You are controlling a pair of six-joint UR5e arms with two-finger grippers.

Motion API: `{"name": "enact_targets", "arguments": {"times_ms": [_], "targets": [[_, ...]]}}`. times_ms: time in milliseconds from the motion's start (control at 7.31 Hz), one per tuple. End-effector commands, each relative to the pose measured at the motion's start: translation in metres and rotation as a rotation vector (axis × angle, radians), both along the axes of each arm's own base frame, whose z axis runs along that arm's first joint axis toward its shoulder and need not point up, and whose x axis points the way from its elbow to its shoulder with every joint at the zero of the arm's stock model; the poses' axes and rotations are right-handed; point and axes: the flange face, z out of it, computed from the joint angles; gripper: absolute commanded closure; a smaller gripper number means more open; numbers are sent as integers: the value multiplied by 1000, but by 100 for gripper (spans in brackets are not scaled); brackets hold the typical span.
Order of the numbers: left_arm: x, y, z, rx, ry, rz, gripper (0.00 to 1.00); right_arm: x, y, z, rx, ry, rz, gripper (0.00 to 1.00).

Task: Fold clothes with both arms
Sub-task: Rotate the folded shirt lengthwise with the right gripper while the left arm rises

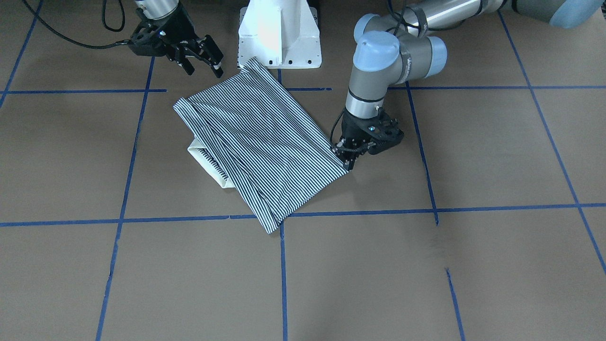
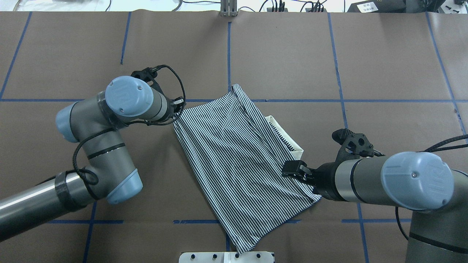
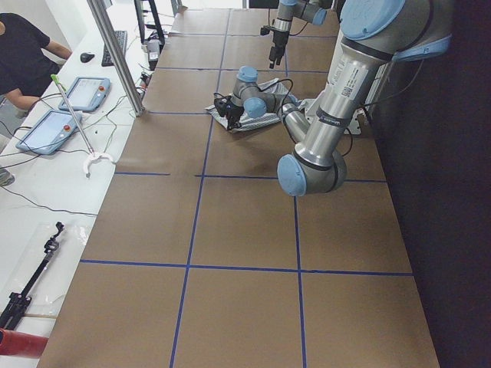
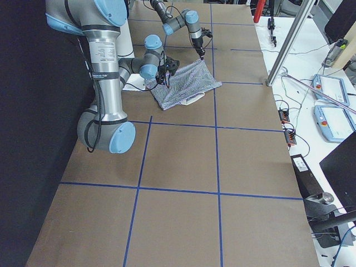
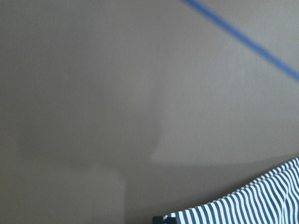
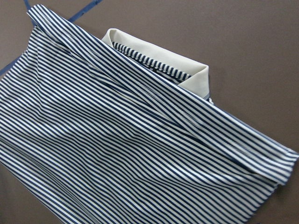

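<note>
The striped polo shirt [image 1: 265, 142] [image 2: 237, 153] lies folded and flat in the middle of the table, turned at an angle. Its cream collar [image 1: 208, 166] [image 2: 285, 135] [image 6: 163, 65] pokes out from under the top layer. My left gripper [image 1: 349, 163] [image 2: 176, 111] is down at the shirt's corner, its fingers closed on the hem. The left wrist view shows that striped edge [image 5: 252, 205] at the bottom. My right gripper [image 1: 203, 64] [image 2: 294, 170] hangs open above the shirt's opposite side, holding nothing.
The white pedestal base [image 1: 279, 38] stands just behind the shirt's near corner. Blue tape lines [image 1: 284, 265] grid the brown table cover. A person [image 3: 19, 54] sits at a side bench with tablets [image 3: 50, 130] and cables.
</note>
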Motion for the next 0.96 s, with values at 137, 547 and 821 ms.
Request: {"name": "enact_targets", "arguments": {"times_ms": [137,547,821], "targets": [[-2,-97,-3,148,-12,-16,100,2,-3,-2,5,-2,12,0],[24,-131,-16,300,-10,-13,100,2,-3,-2,6,-3,15,0],[34,-150,-6,350,-88,-26,100,4,-7,-1,8,2,24,0]]}}
